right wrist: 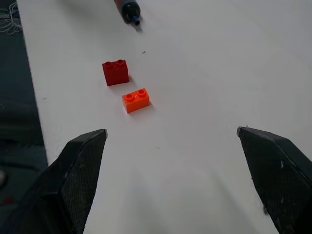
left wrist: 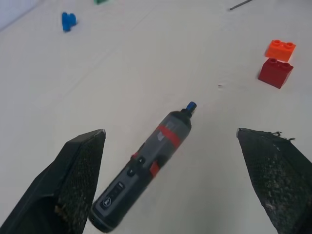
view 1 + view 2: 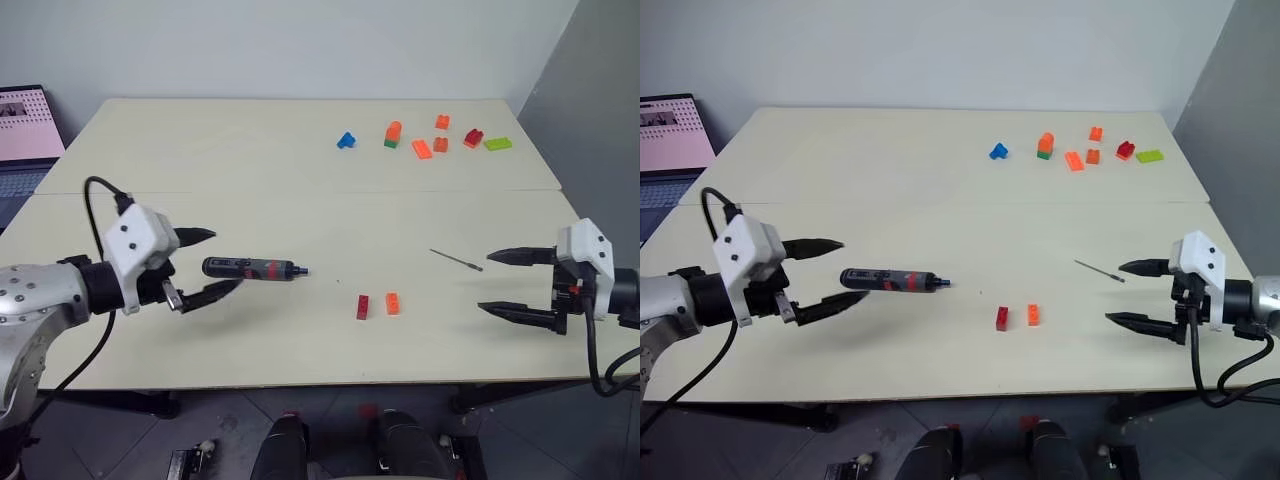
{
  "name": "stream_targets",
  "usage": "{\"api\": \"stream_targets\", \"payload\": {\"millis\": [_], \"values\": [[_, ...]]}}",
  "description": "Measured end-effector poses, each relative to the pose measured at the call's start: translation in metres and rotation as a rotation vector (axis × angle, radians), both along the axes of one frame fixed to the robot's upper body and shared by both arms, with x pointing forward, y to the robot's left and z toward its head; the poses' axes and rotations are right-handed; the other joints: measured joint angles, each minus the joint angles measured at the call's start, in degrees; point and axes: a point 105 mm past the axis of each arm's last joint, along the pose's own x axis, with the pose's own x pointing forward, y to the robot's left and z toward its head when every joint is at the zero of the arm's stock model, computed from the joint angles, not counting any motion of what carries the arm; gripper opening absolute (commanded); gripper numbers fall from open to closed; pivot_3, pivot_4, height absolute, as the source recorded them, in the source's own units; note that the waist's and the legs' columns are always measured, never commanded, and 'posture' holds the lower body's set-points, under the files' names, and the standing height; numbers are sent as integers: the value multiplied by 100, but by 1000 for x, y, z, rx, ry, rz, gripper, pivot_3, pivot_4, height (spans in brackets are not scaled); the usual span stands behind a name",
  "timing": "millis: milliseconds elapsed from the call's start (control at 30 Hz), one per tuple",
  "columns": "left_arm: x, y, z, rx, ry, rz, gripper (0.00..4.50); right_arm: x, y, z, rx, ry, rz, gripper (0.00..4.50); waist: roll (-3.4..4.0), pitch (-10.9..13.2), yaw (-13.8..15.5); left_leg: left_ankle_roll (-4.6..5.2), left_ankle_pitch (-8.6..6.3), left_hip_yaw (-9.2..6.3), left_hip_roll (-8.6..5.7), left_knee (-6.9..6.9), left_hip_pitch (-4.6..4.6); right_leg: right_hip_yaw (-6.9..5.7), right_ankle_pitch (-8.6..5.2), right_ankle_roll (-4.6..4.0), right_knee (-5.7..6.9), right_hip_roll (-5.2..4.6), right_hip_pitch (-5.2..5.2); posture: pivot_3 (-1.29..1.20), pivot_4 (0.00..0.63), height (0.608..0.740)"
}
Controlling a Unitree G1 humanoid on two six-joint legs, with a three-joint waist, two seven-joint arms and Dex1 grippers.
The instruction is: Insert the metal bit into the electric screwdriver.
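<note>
Black-and-red electric screwdriver, cream table

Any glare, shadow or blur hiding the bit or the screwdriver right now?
Left eye view: even light, no glare; the metal bit shows thin but clear. Left wrist view: the electric screwdriver is slightly soft, with a faint shadow beside it. Right wrist view: the table looks washed out and bright.

A lab or office test room: two plain cream-topped tables pushed together against bare pale walls, an open laptop with a pink screen beside them, grey tiled floor below.
</note>
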Motion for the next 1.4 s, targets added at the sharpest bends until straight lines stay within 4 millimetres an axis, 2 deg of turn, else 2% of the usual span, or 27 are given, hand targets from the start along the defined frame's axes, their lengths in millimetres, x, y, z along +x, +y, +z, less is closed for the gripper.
{"api": "stream_targets", "payload": {"millis": [267, 367, 467, 733, 933, 1067, 1200, 1367, 1400], "values": [[-20, -43, -3, 22, 36, -258, 4489, 2, 32, 1, 1, -18, 121, 4500, 0, 0, -1, 0, 0, 1, -2, 1, 1, -1, 1, 1, 1, 2, 0, 0, 150, 740], [-29, -59, -13, 38, 65, -363, 4489, 6, 54, -9, 8, -7, 175, 4500, -1, 0, -16, 0, 0, 5, -6, 0, 4, 1, 3, 5, 0, 7, 1, 0, 150, 740], [-37, -71, -25, 60, 80, -458, 4489, 9, 76, -28, -3, 41, 242, 4500, 0, 0, -13, 0, 0, 4, -7, 0, 3, 0, 5, 7, 2, 8, -1, 0, 150, 740], [-37, -83, -29, 31, 62, -509, 4489, 30, 90, -57, -47, 86, 286, 4500, 0, 0, -10, 0, 0, 0, -9, 2, 2, -3, 8, 11, 3, 9, 0, 0, 150, 740], [-37, -85, -35, 41, 62, -518, 4489, 47, 93, -76, -55, 106, 263, 4500, 1, 1, -12, 0, 0, -1, -10, 1, 2, -3, 8, 9, 7, 12, -1, 0, 150, 740], [-36, -85, -35, 50, 55, -512, 4500, 52, 96, -83, -65, 109, 272, 3927, 1, 1, -12, 0, 0, -1, -10, 2, 5, -2, 9, 9, 11, 12, -1, 0, 150, 740], [-35, -84, -37, 45, 58, -502, 4500, 53, 94, -89, -75, 113, 271, 2738, 1, 0, -12, 0, 0, -1, -10, 2, 5, -2, 9, 9, 12, 12, -1, 0, 150, 740], [-33, -84, -38, 43, 45, -499, 4500, 52, 95, -89, -81, 108, 288, 1532, 1, 0, -12, 0, 0, -1, -10, 2, 6, -2, 9, 8, 14, 12, -1, 0, 150, 740], [-33, -85, -38, 35, 43, -500, 4500, 52, 95, -89, -82, 102, 293, 1440, 1, 0, -12, 0, 0, -1, -10, 2, 6, -3, 9, 8, 14, 12, 0, 0, 150, 740]]}}
